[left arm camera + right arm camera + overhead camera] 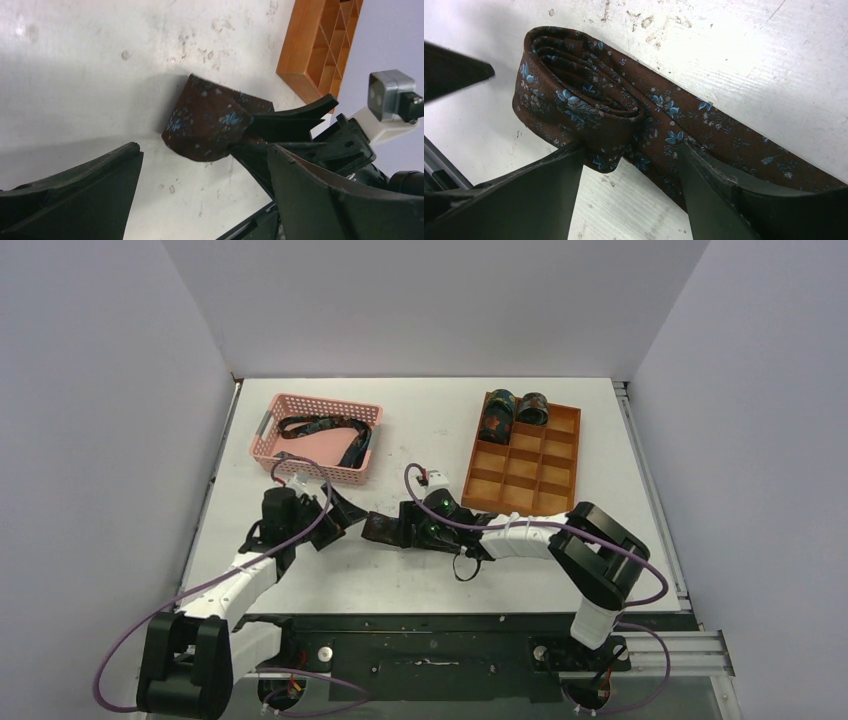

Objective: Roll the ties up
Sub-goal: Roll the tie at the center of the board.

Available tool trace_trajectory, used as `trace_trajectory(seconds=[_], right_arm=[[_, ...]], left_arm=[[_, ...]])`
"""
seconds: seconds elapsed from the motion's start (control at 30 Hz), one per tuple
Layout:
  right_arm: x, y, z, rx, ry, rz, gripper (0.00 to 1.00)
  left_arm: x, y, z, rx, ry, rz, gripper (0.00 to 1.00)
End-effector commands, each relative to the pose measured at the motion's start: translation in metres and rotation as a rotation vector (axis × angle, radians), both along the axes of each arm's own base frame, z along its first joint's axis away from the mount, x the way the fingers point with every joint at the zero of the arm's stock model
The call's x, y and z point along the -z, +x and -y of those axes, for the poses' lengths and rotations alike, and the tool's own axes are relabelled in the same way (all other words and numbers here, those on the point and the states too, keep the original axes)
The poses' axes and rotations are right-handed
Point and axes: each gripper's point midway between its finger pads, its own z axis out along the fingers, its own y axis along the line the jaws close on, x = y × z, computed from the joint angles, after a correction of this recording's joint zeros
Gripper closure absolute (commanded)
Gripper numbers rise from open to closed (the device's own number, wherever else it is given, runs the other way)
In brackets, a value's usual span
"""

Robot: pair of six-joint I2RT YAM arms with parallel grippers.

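**Q:** What does the figure show of progress?

**A:** Three rolled ties (497,417) stand in the far-left compartments of the wooden tray (540,475); its other compartments are bare. A fourth tie (584,100) lies on the table (430,420) just off the tray's near-left corner. One end is wound into a flat, loose coil, and the tail runs unrolled from it. At least one more tie (330,427) lies unrolled in the pink basket (268,435), well to the tray's left. On this evidence three are done, one is partway, and the basket's contents are not yet begun.

**Q:** And the claws?

**A:** The left gripper (337,523) is spread wide on the side of the coil away from the tray, touching nothing that shows. The right gripper (631,146) is on the tray's side of the coil, its jaws standing apart astride the coil's edge and the tail. One finger (549,185) meets the fabric, but whether the pair pinches it cannot be told.

**Q:** What stands in the way?

**A:** The tail passes under the right gripper, so winding the rest likely needs that claw to give way or feed the cloth. The coil is loose and could spring open if let go. A purple cable (406,480) loops just beside the tray's left wall, near the path from coil to tray.
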Motion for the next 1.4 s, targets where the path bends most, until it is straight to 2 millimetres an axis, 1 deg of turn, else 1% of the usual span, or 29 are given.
trace_trajectory(seconds=[0.0,0.07,0.17,0.23,0.33,0.4,0.47,0.57,0.73,0.83,0.97,1.17,1.3,1.37], right_arm=[[-0.030,0.001,-0.004,-0.009,0.069,0.029,0.30],[-0.038,0.002,-0.007,-0.012,0.088,0.034,0.29],[-0.048,0.003,-0.011,-0.019,0.127,0.026,0.29],[-0.052,0.002,-0.012,-0.016,0.156,0.010,0.29],[-0.057,0.003,-0.008,-0.007,0.188,-0.001,0.28],[-0.061,0.002,-0.004,0.000,0.201,0.002,0.28],[-0.064,0.002,0.002,0.008,0.211,0.008,0.28],[-0.064,0.001,0.013,0.019,0.218,0.009,0.28],[-0.065,-0.003,0.028,0.031,0.234,0.010,0.28],[-0.066,-0.006,0.034,0.034,0.236,0.016,0.28],[-0.065,-0.009,0.041,0.036,0.230,0.022,0.28],[-0.064,-0.010,0.043,0.037,0.230,0.021,0.28],[-0.065,-0.009,0.044,0.038,0.230,0.026,0.28],[-0.065,-0.008,0.045,0.043,0.225,0.030,0.28]], left_arm=[[-0.030,0.023,-0.001,0.084,0.112,0.122,0.06],[-0.032,0.023,0.001,0.131,0.128,0.147,0.06],[-0.040,0.024,0.011,0.224,0.126,0.204,0.07],[-0.039,0.025,0.014,0.269,0.144,0.214,0.07],[-0.029,0.028,0.015,0.315,0.168,0.202,0.07],[-0.022,0.024,0.021,0.347,0.144,0.172,0.07],[-0.018,0.024,0.025,0.364,0.141,0.169,0.06],[-0.013,0.024,0.034,0.406,0.184,0.177,0.03],[0.005,0.027,0.044,0.455,0.200,0.123,0.03],[0.015,0.029,0.044,0.466,0.207,0.091,0.10],[0.025,0.030,0.045,0.475,0.206,0.062,0.23],[0.027,0.032,0.058,0.495,0.204,0.046,0.39],[0.029,0.033,0.062,0.473,0.198,0.023,0.56],[0.027,0.035,0.064,0.468,0.201,0.021,0.66]])
